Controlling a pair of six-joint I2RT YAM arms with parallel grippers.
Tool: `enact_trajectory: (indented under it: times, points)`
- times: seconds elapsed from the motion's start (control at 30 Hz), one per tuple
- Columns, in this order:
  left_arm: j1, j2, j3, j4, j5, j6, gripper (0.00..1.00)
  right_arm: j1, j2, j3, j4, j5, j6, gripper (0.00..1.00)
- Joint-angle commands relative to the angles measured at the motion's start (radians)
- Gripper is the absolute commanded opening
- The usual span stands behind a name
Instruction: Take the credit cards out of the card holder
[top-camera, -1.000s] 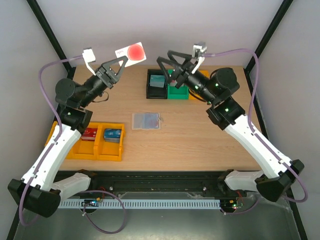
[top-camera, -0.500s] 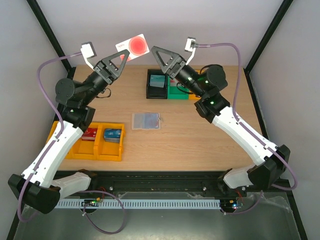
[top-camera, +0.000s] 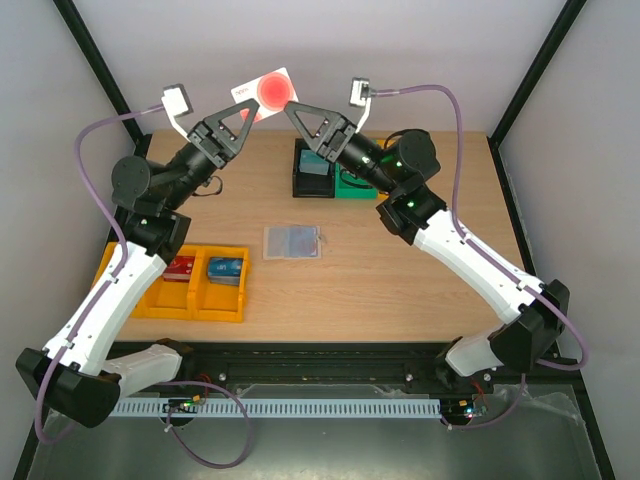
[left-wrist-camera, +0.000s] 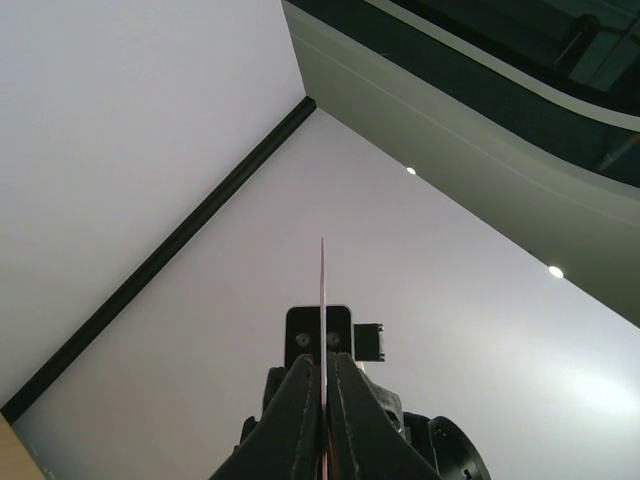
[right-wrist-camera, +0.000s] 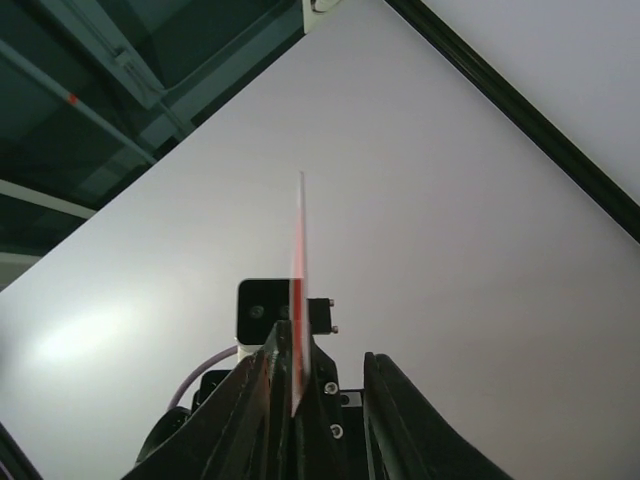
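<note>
Over the wooden table (top-camera: 360, 290), pale walls (top-camera: 420, 45) behind, left jaws pinch a card (top-camera: 268, 92); right jaws open around it.

Soft, even, bright light fills the top view. The table (top-camera: 400, 270) carries only faint, diffuse shadows, and the pale walls (top-camera: 420, 50) look nearly washed out. The left wrist view shows two small bright spots (left-wrist-camera: 555, 271) at the right. In the right wrist view a hazy glare patch (right-wrist-camera: 80, 335) sits lower left, and the card (right-wrist-camera: 299, 250), edge-on near the lens, is blurred.

Card holder (top-camera: 292, 242) open all sides; rear bins (top-camera: 312, 190) possibly obstruct.
</note>
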Motion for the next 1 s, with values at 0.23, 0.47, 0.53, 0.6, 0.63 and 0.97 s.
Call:
enact_trajectory:
  times: [0.23,0.47,0.53,0.6,0.63,0.97]
  points:
    - [-0.009,-0.007,-0.017,0.005,0.002,0.023,0.02,0.004,0.019,0.043,0.086,-0.037,0.019,0.06]
    - [-0.014,-0.009,-0.027,-0.022,-0.011,0.042,0.06,0.003,0.003,0.034,0.047,0.0,0.011,0.02]
    - [-0.013,-0.017,-0.038,-0.057,-0.039,0.067,0.42,-0.012,-0.012,0.021,0.003,0.046,0.016,0.01]
    - [-0.013,-0.03,-0.066,-0.078,-0.051,0.139,0.78,-0.04,-0.033,-0.004,-0.032,0.096,0.044,0.01]
    - [-0.011,-0.042,-0.084,-0.098,-0.065,0.183,0.94,-0.059,-0.045,-0.024,-0.048,0.118,0.063,0.01]
    - [0.119,-0.164,-0.302,-0.346,-0.286,0.236,1.0,-0.35,-0.067,-0.253,-0.193,0.208,0.193,0.02]
